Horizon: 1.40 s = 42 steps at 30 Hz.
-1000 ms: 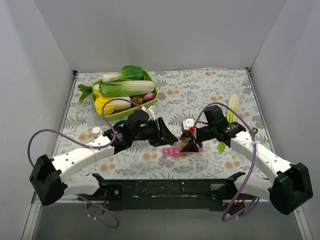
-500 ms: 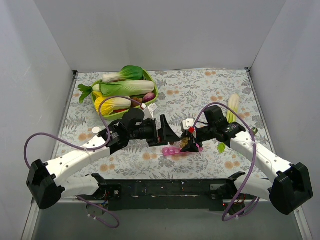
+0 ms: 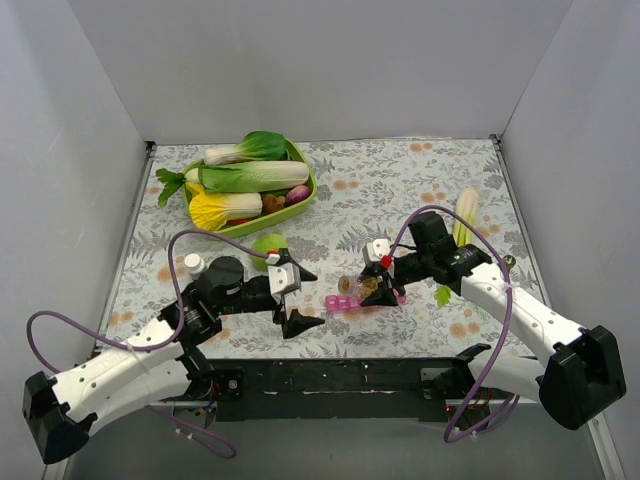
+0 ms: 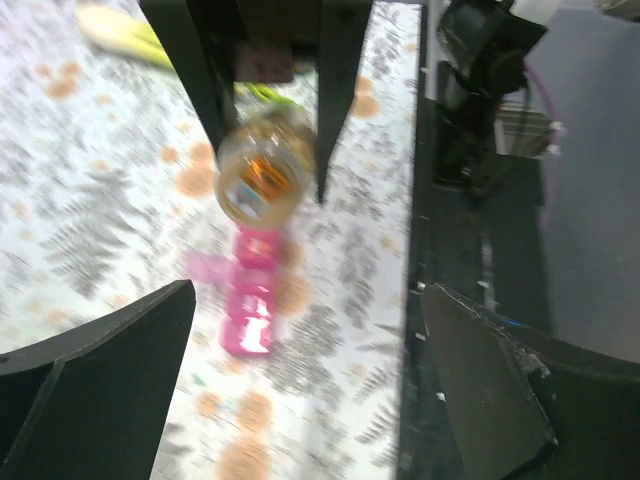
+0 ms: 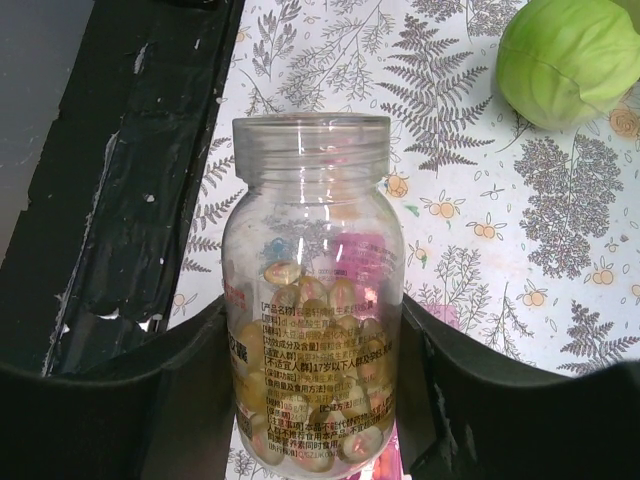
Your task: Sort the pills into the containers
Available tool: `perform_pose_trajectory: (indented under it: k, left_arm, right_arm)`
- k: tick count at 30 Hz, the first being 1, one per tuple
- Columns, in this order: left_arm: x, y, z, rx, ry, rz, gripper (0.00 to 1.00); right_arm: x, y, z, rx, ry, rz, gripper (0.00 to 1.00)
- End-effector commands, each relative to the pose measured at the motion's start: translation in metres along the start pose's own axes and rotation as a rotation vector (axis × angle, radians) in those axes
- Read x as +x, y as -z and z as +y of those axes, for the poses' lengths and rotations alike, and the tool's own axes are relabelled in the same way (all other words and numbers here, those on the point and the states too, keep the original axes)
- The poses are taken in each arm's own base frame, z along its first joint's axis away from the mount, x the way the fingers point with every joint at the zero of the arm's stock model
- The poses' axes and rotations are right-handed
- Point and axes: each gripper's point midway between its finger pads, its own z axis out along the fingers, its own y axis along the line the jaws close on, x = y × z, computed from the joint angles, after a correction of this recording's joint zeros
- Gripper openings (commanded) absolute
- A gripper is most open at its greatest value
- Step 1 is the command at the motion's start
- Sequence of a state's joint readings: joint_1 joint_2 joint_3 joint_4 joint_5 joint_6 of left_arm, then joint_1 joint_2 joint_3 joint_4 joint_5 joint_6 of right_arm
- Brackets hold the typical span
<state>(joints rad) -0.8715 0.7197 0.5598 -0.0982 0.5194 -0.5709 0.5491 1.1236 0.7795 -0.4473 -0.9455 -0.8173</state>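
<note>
- Change: over the last 1 s the left gripper [image 3: 303, 297] has pulled back from the pill box [image 3: 343, 302]. It now sits to the box's left, near the front edge of the table [image 3: 400, 180], claw wide and empty.
- The retreat uncovers a green ball [image 3: 268, 243] on the table behind the left wrist. It's not part of the job.
- The right gripper [image 3: 368, 288] hasn't moved. It's clamped on the bottle [image 5: 312, 300], with its 2 fingers pressed on opposite sides.
- The bottle is uncapped, mouth pointing away from the right wrist toward the left arm.
- The pills [image 5: 310, 400] sit packed toward the base of the bottle, none at the neck. My read: no pour under way.
- The left wrist view shows the pink strip [image 4: 252, 300] on the table under the bottle [image 4: 265, 175]. I can't tell whether they touch.
- That view is too blurred to tell if any cell holds pills yet.
- Meaning: the left arm's assist isn't finished, though it's out of the pour path for now.
- Pouring likely needs the right wrist to roll the mouth down over 1 cell.
- Risk: the pills are tiny, so too much tilt dumps them across several cells or onto the table.
</note>
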Motion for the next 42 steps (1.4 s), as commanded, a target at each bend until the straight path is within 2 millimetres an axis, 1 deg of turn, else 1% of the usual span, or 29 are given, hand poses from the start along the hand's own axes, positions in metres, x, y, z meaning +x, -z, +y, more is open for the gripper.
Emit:
perform_pose_trajectory:
  k: [1, 2, 3, 4, 6, 7, 10, 11, 13, 15, 16, 17, 18, 19, 21, 25, 27, 28, 29, 30, 32, 33, 35, 36, 37, 38, 39, 40, 42]
  left_arm:
    - [-0.044, -0.023, 0.032, -0.048, -0.354, -0.103, 0.98]
    - [-0.046, -0.028, 0.032, -0.031, -0.362, -0.101, 0.98]
    - [-0.052, -0.032, 0.032, -0.023, -0.374, -0.111, 0.98]
    - [-0.048, -0.04, 0.034, -0.015, -0.382, -0.099, 0.98]
    - [-0.049, -0.046, 0.033, 0.004, -0.392, -0.1, 0.98]
    - [-0.046, -0.05, 0.033, 0.012, -0.388, -0.09, 0.98]
    - [-0.045, -0.057, 0.031, 0.025, -0.395, -0.08, 0.98]
    - [-0.043, -0.06, 0.031, 0.03, -0.389, -0.072, 0.97]
    - [-0.047, -0.062, 0.029, 0.034, -0.377, -0.076, 0.9]
    - [-0.045, -0.067, 0.029, 0.043, -0.332, -0.06, 0.82]
    - [-0.042, -0.068, 0.028, 0.052, -0.315, -0.044, 0.72]
    - [-0.045, -0.069, 0.029, 0.052, -0.308, -0.041, 0.65]
    - [-0.04, -0.071, 0.029, 0.056, -0.278, -0.024, 0.56]
    - [-0.038, -0.072, 0.028, 0.058, -0.263, -0.012, 0.37]
    - [-0.036, -0.072, 0.028, 0.057, -0.238, 0.0, 0.2]
    - [-0.031, -0.07, 0.028, 0.034, -0.131, 0.038, 0.0]
    - [-0.032, -0.069, 0.03, 0.009, -0.085, 0.039, 0.0]
    - [-0.026, -0.067, 0.027, 0.011, -0.034, 0.063, 0.0]
    - [-0.027, -0.066, 0.026, 0.011, -0.014, 0.061, 0.1]
    - [-0.025, -0.066, 0.025, 0.01, 0.003, 0.064, 0.27]
    - [-0.032, -0.061, 0.022, 0.002, 0.021, 0.033, 0.41]
    - [-0.03, -0.058, 0.024, -0.019, 0.03, 0.031, 0.55]
    - [-0.044, -0.052, 0.025, -0.045, 0.024, -0.032, 0.61]
    - [-0.047, -0.049, 0.025, -0.051, 0.022, -0.047, 0.69]
    - [-0.048, -0.047, 0.026, -0.065, 0.022, -0.057, 0.73]
    - [-0.054, -0.043, 0.025, -0.067, 0.014, -0.075, 0.76]
    - [-0.054, -0.041, 0.024, -0.066, 0.005, -0.078, 0.78]
    - [-0.052, -0.04, 0.023, -0.066, 0.001, -0.072, 0.83]
    - [-0.043, -0.036, 0.021, -0.052, -0.042, -0.058, 0.87]
  right_arm:
    - [-0.008, 0.002, 0.006, -0.022, 0.024, -0.036, 0.01]
    - [-0.008, 0.002, 0.006, -0.024, 0.023, -0.036, 0.01]
    - [-0.008, 0.002, 0.006, -0.025, 0.023, -0.038, 0.01]
    - [-0.008, 0.002, 0.006, -0.026, 0.025, -0.038, 0.01]
    - [-0.008, 0.002, 0.006, -0.025, 0.025, -0.038, 0.01]
    - [-0.009, 0.003, 0.006, -0.022, 0.026, -0.039, 0.01]
    - [-0.007, 0.002, 0.007, -0.023, 0.028, -0.04, 0.01]
    - [-0.008, 0.002, 0.007, -0.023, 0.029, -0.04, 0.01]
    - [-0.008, 0.002, 0.007, -0.024, 0.029, -0.041, 0.01]
    - [-0.008, 0.002, 0.007, -0.025, 0.027, -0.042, 0.01]
    - [-0.008, 0.002, 0.006, -0.025, 0.028, -0.042, 0.01]
    - [-0.008, 0.002, 0.007, -0.025, 0.027, -0.042, 0.01]
    - [-0.008, 0.002, 0.007, -0.025, 0.027, -0.042, 0.01]
    - [-0.009, 0.002, 0.007, -0.025, 0.028, -0.042, 0.01]
    - [-0.008, 0.002, 0.007, -0.025, 0.025, -0.04, 0.01]
    - [-0.008, 0.002, 0.007, -0.023, 0.025, -0.04, 0.01]
    - [-0.007, 0.003, 0.006, -0.022, 0.025, -0.038, 0.01]
    - [-0.008, 0.003, 0.006, -0.02, 0.026, -0.039, 0.01]
    - [-0.008, 0.003, 0.006, -0.021, 0.026, -0.038, 0.01]
    - [-0.008, 0.002, 0.006, -0.023, 0.025, -0.039, 0.01]
    - [-0.008, 0.002, 0.005, -0.022, 0.026, -0.04, 0.01]
    - [-0.008, 0.003, 0.005, -0.021, 0.022, -0.039, 0.01]
    - [-0.009, 0.003, 0.006, -0.021, 0.027, -0.04, 0.01]
    - [-0.009, 0.003, 0.006, -0.023, 0.026, -0.041, 0.01]
    - [-0.008, 0.002, 0.006, -0.023, 0.025, -0.039, 0.01]
    - [-0.008, 0.002, 0.006, -0.022, 0.026, -0.04, 0.01]
    - [-0.007, 0.002, 0.006, -0.024, 0.022, -0.038, 0.01]
    - [-0.008, 0.002, 0.006, -0.024, 0.025, -0.039, 0.01]
    - [-0.008, 0.002, 0.006, -0.024, 0.023, -0.04, 0.01]
